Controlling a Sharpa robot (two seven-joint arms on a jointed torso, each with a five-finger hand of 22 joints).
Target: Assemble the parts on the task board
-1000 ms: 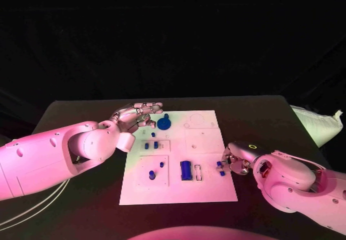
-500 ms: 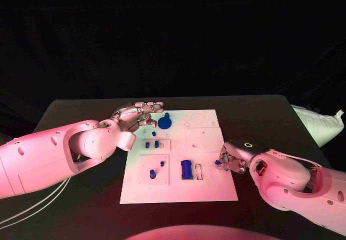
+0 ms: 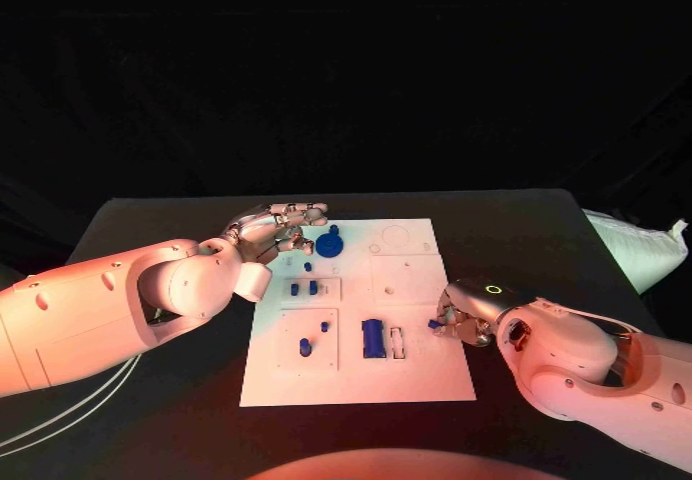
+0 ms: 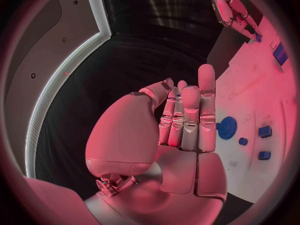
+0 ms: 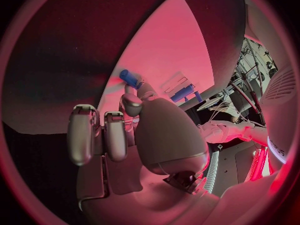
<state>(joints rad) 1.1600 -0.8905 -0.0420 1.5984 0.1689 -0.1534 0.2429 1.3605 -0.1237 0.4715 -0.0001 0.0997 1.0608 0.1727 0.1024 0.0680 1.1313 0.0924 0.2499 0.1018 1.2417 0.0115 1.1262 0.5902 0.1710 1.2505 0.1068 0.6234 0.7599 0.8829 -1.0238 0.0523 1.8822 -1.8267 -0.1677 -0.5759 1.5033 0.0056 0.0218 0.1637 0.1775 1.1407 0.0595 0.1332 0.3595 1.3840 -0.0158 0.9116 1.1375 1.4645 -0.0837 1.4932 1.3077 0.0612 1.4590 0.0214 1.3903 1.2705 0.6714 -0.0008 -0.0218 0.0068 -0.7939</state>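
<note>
The task board (image 3: 418, 385) is seen at frame centre. At its upper left edge the left hand (image 3: 274, 232) is held empty, fingers apart. At its right edge, a small blue part (image 3: 434, 324) is pinched by the right hand (image 3: 459, 320); with so slight a hold, it could be dropped or seated crooked.

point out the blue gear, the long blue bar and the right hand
blue gear (image 3: 330, 245), head view, on its round face
long blue bar (image 3: 374, 340), head view, on the middle of its top
right hand (image 3: 453, 322), head view, on its silver knuckles by the board edge
</note>
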